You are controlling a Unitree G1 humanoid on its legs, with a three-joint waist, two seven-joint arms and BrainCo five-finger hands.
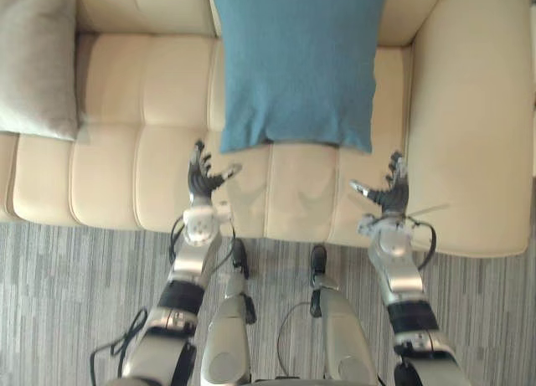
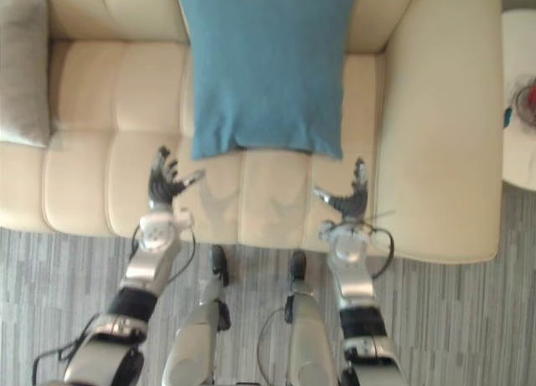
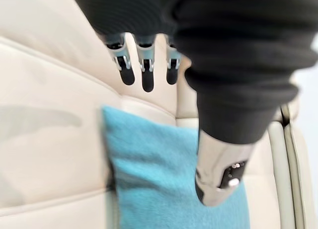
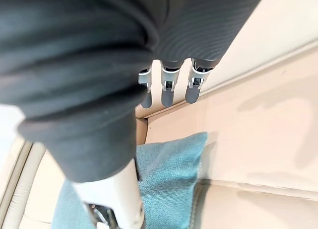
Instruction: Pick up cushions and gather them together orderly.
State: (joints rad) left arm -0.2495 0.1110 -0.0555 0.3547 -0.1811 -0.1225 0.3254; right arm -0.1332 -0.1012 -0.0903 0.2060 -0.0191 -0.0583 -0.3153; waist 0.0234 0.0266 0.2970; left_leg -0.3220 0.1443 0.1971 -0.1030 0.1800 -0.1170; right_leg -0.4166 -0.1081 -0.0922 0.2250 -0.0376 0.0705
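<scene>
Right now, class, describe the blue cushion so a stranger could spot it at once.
Find the cream sofa. On its seat, toward the robot's right armrest, lies the blue cushion. It is teal, unlike the grey cushion at the left end.

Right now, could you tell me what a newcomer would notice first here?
The big teal cushion stands out first, propped against the backrest of the cream sofa, toward its right armrest. In front of it, the left hand and right hand are both open above the seat, one near each lower corner. A grey cushion lies at the sofa's far left.
</scene>
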